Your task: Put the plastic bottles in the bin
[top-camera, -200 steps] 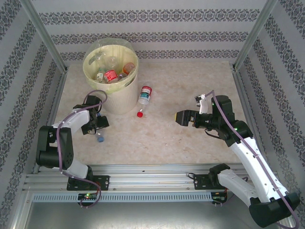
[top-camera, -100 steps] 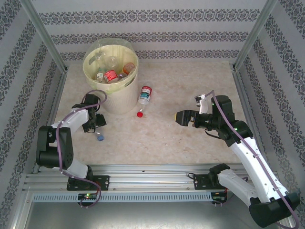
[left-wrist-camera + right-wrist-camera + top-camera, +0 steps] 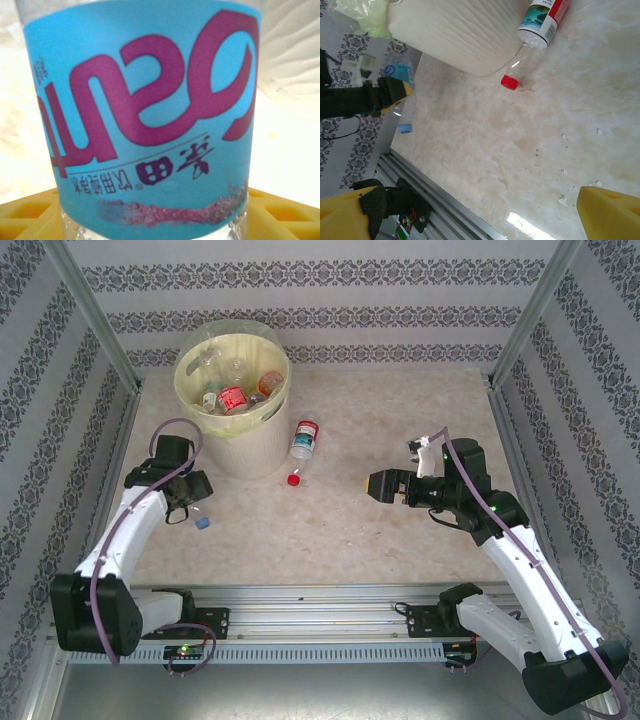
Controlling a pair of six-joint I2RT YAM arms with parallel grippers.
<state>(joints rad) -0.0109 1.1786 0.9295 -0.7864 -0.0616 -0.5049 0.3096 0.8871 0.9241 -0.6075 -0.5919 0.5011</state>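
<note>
While the left gripper (image 3: 190, 502) stood low at the near-left side of the bin (image 3: 250, 448), the step in hand was judged to be the lift and carry of one bottle.

Item 1: blue-labelled bottle (image 3: 145, 115). Held by the left gripper, yellow fingers (image 3: 285, 212) clamped on the lower body at the label's edge. Blue cap (image 3: 203, 523) pointed downward, near the table (image 3: 400, 400); whether it touched could not be told.

Item 2: bin. Cream wall, pale liner bag (image 3: 225, 335) standing proud of the rim. Several bottles (image 3: 232, 398) already lay inside.

Item 3: red-capped bottle (image 3: 303, 440). Lay on the table just beside the bin's base, cap toward the arms, untouched.

Item 4: right gripper (image 3: 383, 485). Fingers wide apart, nothing between them, well apart from the red-capped bottle.

Handling note, as judgement: the bin stood far taller than the held bottle, so the lift needed to go nearly straight up until the hanging cap cleared rim and liner. Only then should the arm swing across. A smooth plastic wall probably offers little friction, so the clamp had to stay firm and the wrist steady. Release was best made over the middle of the opening. A drop at the edge risked snagging the bag or bouncing the bottle off those below.
</note>
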